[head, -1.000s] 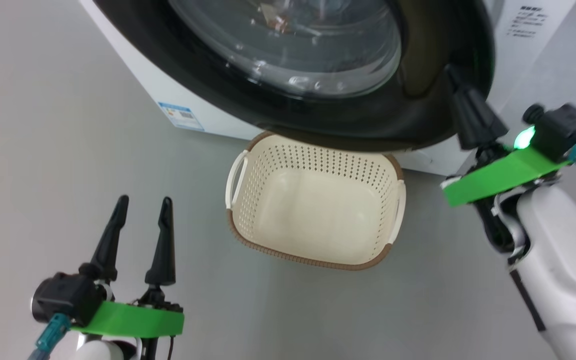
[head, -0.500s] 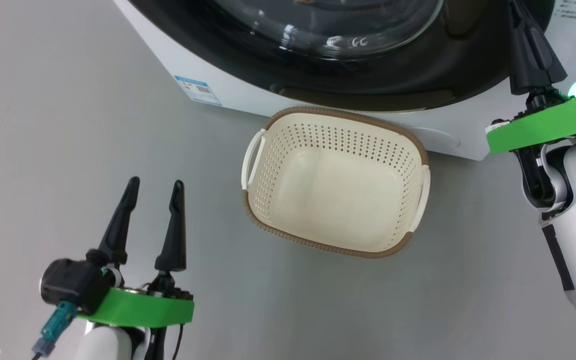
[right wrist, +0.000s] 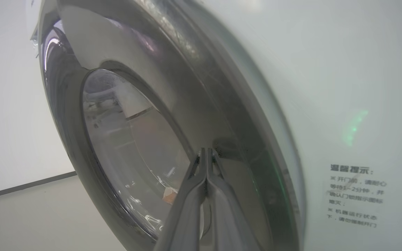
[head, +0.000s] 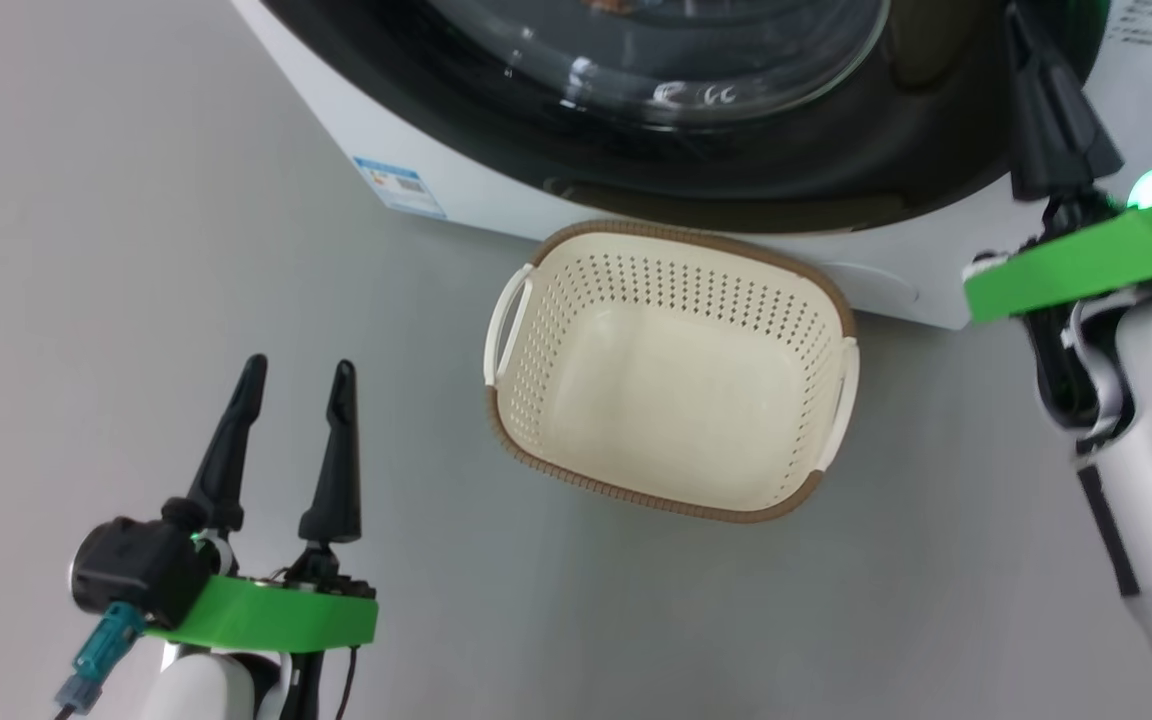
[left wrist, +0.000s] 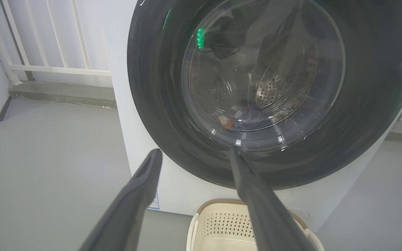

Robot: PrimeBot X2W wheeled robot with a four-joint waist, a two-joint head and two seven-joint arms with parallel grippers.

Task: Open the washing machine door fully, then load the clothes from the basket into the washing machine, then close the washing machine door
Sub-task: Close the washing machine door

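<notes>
The washing machine (head: 336, 110) fills the top of the head view, its glossy black door (head: 786, 170) lying against the white front. Through the glass of the door (left wrist: 152, 87) the clothes (left wrist: 241, 116) lie in the drum, blue with an orange patch. The cream basket (head: 656, 290) stands empty on the floor just before the machine. My right gripper (head: 1024, 30) is shut, its tips (right wrist: 206, 150) touching the door's right rim (right wrist: 194, 115). My left gripper (head: 299, 366) hangs open and empty left of the basket, pointing at the door (left wrist: 194, 153).
Grey floor (head: 116, 300) spreads left and in front of the basket. A blue label sticker (head: 399, 187) marks the machine's lower left front. A white railing (left wrist: 47, 52) and a step stand behind the machine's left side. A printed notice (right wrist: 354, 195) is beside the door.
The head camera has shifted. The door overhung the basket's far rim a second ago and now sits back against the machine, with my right gripper following its edge. The left arm has barely moved.
</notes>
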